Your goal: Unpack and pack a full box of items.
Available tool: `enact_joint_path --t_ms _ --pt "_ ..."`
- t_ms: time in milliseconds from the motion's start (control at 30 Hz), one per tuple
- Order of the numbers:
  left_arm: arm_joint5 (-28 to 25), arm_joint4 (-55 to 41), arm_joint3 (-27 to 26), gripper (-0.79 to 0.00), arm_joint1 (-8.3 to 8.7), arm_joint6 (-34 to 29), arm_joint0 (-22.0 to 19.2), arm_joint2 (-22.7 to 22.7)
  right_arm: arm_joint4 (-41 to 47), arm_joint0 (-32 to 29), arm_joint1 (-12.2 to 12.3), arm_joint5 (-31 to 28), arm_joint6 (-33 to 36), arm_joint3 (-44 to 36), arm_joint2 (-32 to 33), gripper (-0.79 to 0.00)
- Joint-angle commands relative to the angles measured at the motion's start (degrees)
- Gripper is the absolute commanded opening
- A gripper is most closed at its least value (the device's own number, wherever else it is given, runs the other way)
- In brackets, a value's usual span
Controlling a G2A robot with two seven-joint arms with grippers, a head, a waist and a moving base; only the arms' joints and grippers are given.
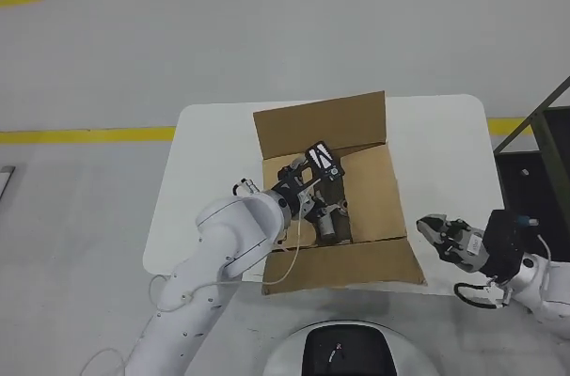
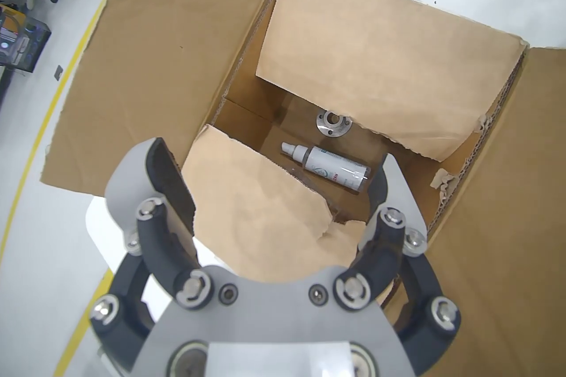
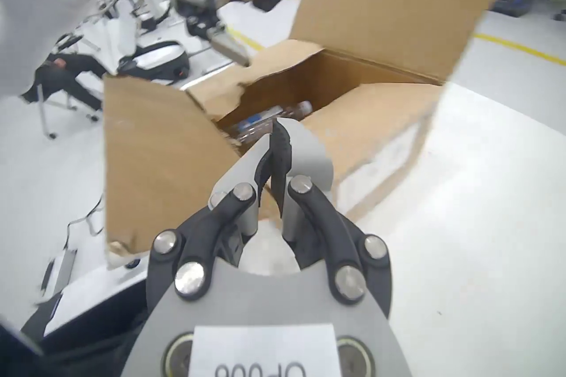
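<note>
Our left gripper hangs over the open box, its fingers spread wide with nothing between them. On the box floor a bottle lies on its side, and a metal flange sits near it, not touching. Two inner flaps lean over the opening. The far flap overhangs the flange, and the torn near flap sits right under the gripper. Our right gripper is over the table beside the box, fingers pressed together and holding nothing.

We judge the flaps to be the main hazard. The gap between them is narrow, so the spread fingers could snag a flap on the way down. That could fold the flap onto the items or shove the box along the table. The bottle looks round and smooth, so a pinch off its middle may make it roll or slip out. The flange is low and flat, and fingers closing on it may scrape the floor and miss. Nothing steadies the box, so an item dragged past a flap could lift or tip it.
</note>
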Motion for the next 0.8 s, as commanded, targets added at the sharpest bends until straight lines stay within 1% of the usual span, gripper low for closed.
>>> enact_joint_path --t_ms 0,167,333,533,767 --pt "0.01 0.0 0.0 0.0 0.0 0.0 0.0 0.0 -3.27 -0.42 -0.02 3.26 -0.57 0.86 0.8 -0.785" --pt "0.01 0.0 0.0 0.0 0.0 0.0 0.0 0.0 -4.65 -0.35 -0.4 6.31 -3.44 5.53 -0.82 -0.785" --pt "0.01 0.0 0.0 0.0 0.0 0.0 0.0 0.0 -5.9 1.39 -1.0 8.73 -5.75 8.1 -4.9 -0.785" --pt "0.01 0.0 0.0 0.0 0.0 0.0 0.0 0.0 -9.8 3.89 -1.49 7.57 -6.75 9.78 -10.27 -0.785" --pt "0.01 0.0 0.0 0.0 0.0 0.0 0.0 0.0 -11.47 5.07 -1.63 4.48 -6.47 9.9 -13.25 -0.785"
